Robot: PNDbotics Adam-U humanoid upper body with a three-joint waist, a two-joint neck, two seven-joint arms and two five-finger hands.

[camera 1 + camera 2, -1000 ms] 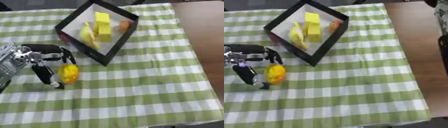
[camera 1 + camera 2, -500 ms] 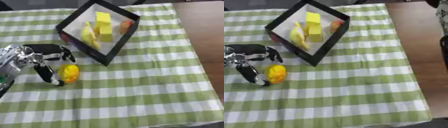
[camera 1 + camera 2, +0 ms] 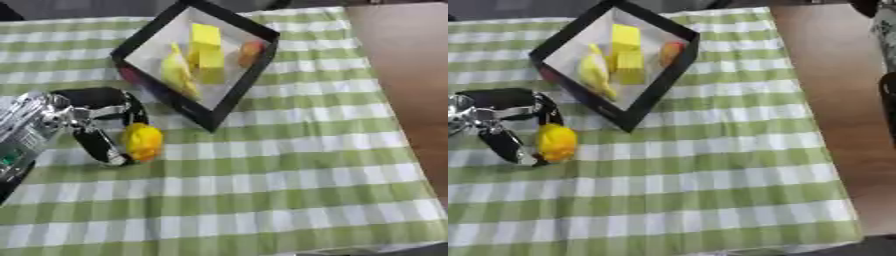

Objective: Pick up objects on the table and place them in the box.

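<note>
A yellow, lemon-like fruit (image 3: pixel 143 141) sits low over the green checked cloth, left of centre. My left hand (image 3: pixel 70 112) reaches in from the left with its black fingers (image 3: pixel 131 106) curled over the fruit and the thumb (image 3: pixel 98 149) hooked beneath it, pinching it. The black box (image 3: pixel 236 95) with a white inside stands just up and right of the hand. It holds yellow blocks (image 3: pixel 207 47), a long yellow piece (image 3: pixel 175 70) and an orange fruit (image 3: pixel 251 50). My right hand shows in no view.
The checked cloth (image 3: pixel 280 190) covers most of the table. Bare brown tabletop (image 3: pixel 411 75) runs down the right side. Dark shapes (image 3: pixel 885 95) stand at the right edge of the right eye view.
My left hand and the yellow fruit have shifted slightly up and to the right, toward the box. The box has stayed in place.
</note>
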